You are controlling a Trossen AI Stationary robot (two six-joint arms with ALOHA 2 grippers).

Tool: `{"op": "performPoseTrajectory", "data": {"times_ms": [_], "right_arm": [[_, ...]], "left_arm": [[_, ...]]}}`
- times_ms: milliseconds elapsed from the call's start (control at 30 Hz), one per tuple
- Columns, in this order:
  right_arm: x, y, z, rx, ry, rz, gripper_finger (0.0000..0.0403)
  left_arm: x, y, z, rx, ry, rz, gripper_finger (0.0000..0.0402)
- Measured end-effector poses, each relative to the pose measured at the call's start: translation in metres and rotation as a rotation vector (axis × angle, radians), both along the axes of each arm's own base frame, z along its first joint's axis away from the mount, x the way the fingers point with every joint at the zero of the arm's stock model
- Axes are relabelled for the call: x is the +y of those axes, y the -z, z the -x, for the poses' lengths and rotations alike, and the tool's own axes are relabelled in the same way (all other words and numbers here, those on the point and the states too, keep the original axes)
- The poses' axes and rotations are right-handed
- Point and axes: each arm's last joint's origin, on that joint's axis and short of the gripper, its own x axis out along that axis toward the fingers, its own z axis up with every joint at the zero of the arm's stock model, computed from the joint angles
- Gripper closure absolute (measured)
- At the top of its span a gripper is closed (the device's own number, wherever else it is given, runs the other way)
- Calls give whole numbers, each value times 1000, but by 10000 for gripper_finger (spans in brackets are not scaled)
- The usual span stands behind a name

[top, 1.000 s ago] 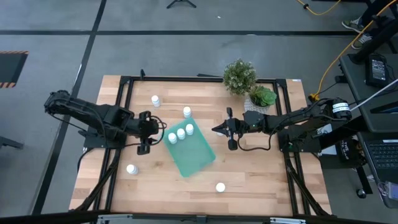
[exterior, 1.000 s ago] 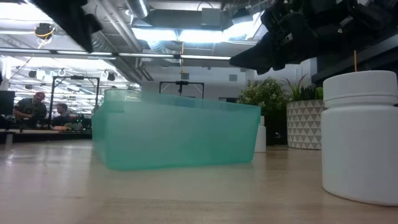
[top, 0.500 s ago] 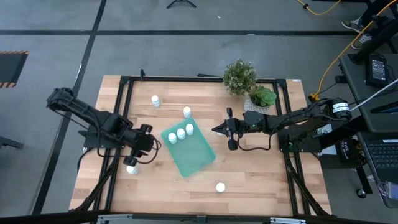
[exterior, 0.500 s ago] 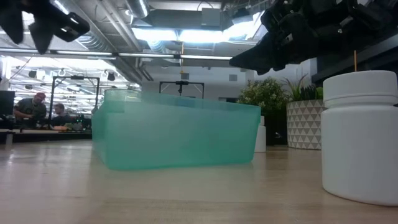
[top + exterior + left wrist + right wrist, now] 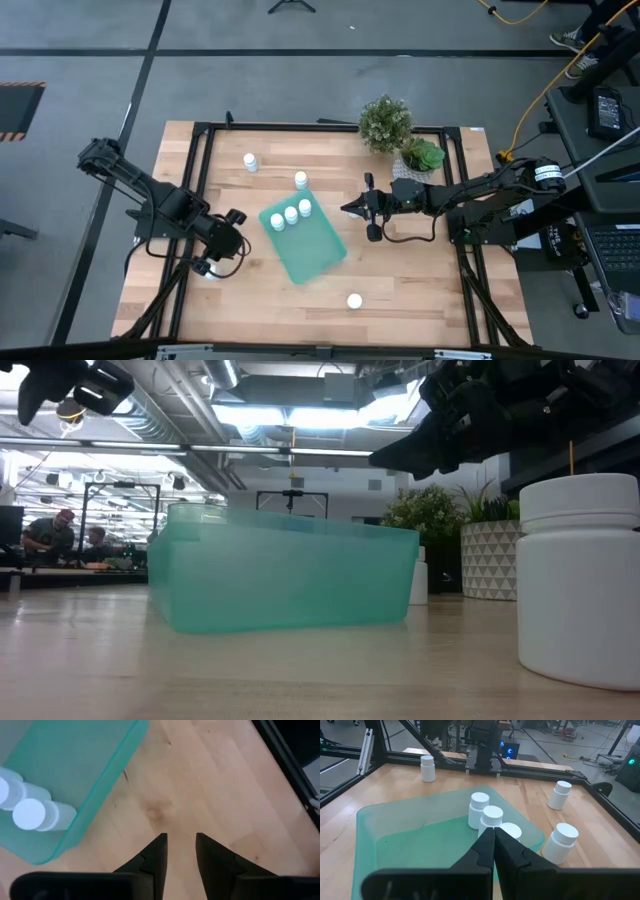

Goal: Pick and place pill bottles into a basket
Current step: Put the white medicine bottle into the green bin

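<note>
three pill bottles (image 5: 291, 214) sit in the basket (image 5: 318, 250), mid-frame in the high view — loose ones left at upper left (image 5: 249, 161), above the basket (image 5: 300, 180), lower centre (image 5: 354, 300). left gripper (image 5: 178, 851), lower left of basket, slightly parted, holds nothing. right gripper (image 5: 493, 840) — pinched closed, empty, at the basket's right.

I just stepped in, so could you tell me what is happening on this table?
Three pill bottles stand in the teal basket; others are out on the wood. The left end effector, open and empty, is beside the basket's left edge. The right end effector, shut and empty, waits right of the basket.
</note>
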Motion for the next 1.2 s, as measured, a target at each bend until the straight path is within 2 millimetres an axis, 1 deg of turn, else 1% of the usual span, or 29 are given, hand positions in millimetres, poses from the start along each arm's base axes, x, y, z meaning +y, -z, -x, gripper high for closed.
{"op": "performPoseTrajectory", "data": {"times_ms": [367,600,800,1000,1200], "right_arm": [[0,-2,0,-18,0,0,391],[0,-3,-1,-32,1,-2,391],[0,-3,-1,-32,1,-2,391],[0,-4,-1,-43,7,-33,391],[0,-4,-1,-44,17,-79,391]], "left_arm": [[-9,-3,0,-93,170,-27,311],[-14,-2,3,-127,329,-85,312],[-17,2,15,-52,461,-107,331],[-18,3,20,3,409,-92,350],[-18,3,19,23,325,-66,353]]}}
